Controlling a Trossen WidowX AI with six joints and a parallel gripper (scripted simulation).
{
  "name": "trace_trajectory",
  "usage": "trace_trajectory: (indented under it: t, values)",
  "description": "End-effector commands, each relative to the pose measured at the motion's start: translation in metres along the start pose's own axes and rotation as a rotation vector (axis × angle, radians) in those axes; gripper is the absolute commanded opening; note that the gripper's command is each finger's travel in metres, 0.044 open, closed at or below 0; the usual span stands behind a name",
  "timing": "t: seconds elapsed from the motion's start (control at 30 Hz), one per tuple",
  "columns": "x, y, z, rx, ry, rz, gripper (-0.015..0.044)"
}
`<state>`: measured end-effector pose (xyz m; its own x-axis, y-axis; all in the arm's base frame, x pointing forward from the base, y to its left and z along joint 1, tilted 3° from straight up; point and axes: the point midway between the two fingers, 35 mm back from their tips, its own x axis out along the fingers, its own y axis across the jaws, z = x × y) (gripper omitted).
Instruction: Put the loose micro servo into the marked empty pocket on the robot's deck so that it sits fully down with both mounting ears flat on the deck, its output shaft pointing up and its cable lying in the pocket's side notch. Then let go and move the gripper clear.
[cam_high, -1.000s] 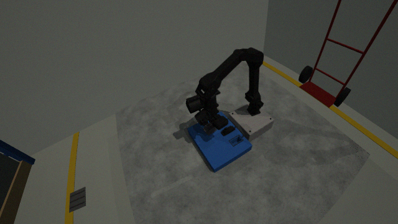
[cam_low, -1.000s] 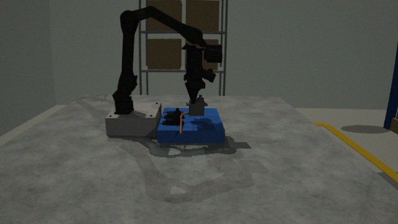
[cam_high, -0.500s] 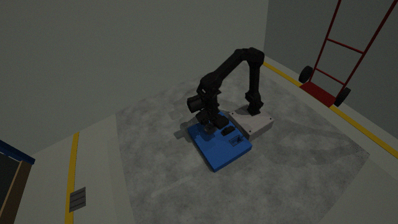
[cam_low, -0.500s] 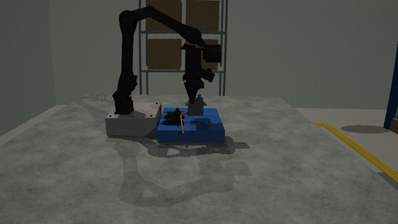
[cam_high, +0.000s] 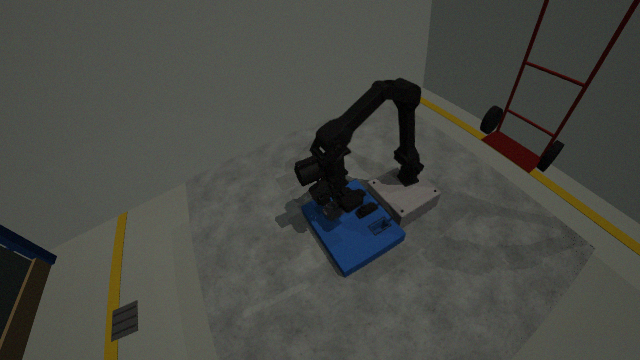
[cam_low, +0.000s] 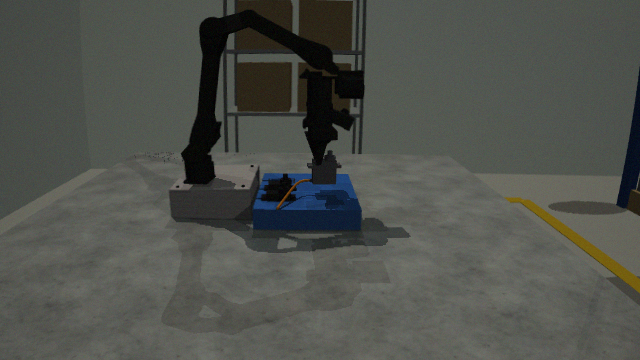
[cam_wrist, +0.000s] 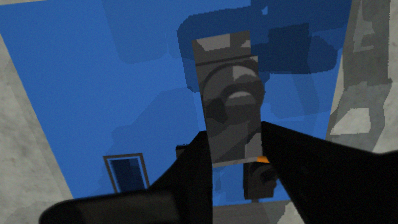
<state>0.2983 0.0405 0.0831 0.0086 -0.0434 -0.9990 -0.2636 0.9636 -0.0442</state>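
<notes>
The grey micro servo (cam_high: 331, 212) (cam_low: 326, 173) (cam_wrist: 231, 142) is upright, its output shaft pointing up, and is held above the blue deck (cam_high: 350, 255) (cam_low: 307, 220) (cam_wrist: 75, 75). My gripper (cam_high: 337, 205) (cam_low: 319, 161) (cam_wrist: 232, 133) is shut on the servo, one finger on each side of its body. The orange cable (cam_low: 287, 194) (cam_wrist: 263, 159) curves from the servo down toward the black servos in the exterior view; its far end's contact with the deck is unclear. The marked empty pocket (cam_high: 380, 226) (cam_wrist: 127, 175) lies to the lower left in the wrist view, away from the servo.
Black servos (cam_high: 366, 210) (cam_low: 280, 190) (cam_wrist: 260, 182) stand on the deck between the pocket and the arm's side. The pale base block (cam_high: 412, 200) (cam_low: 215, 204) carries the arm and stands beside the deck. A red hand truck (cam_high: 512, 150) and a shelf (cam_low: 295, 52) are in the background.
</notes>
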Motion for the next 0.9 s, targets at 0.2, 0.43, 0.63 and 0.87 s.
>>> trace_trajectory:
  t: [0.2, 0.43, 0.63, 0.87]
  values:
    - [0.000, 0.052, 0.006, -0.003, 0.002, 0.004, 0.0000]
    - [0.000, 0.089, 0.008, -0.003, 0.002, 0.007, 0.0000]
    - [0.000, 0.108, 0.010, -0.003, 0.002, 0.009, 0.0000]
    - [0.000, 0.109, -0.004, -0.003, 0.003, 0.009, 0.0000]
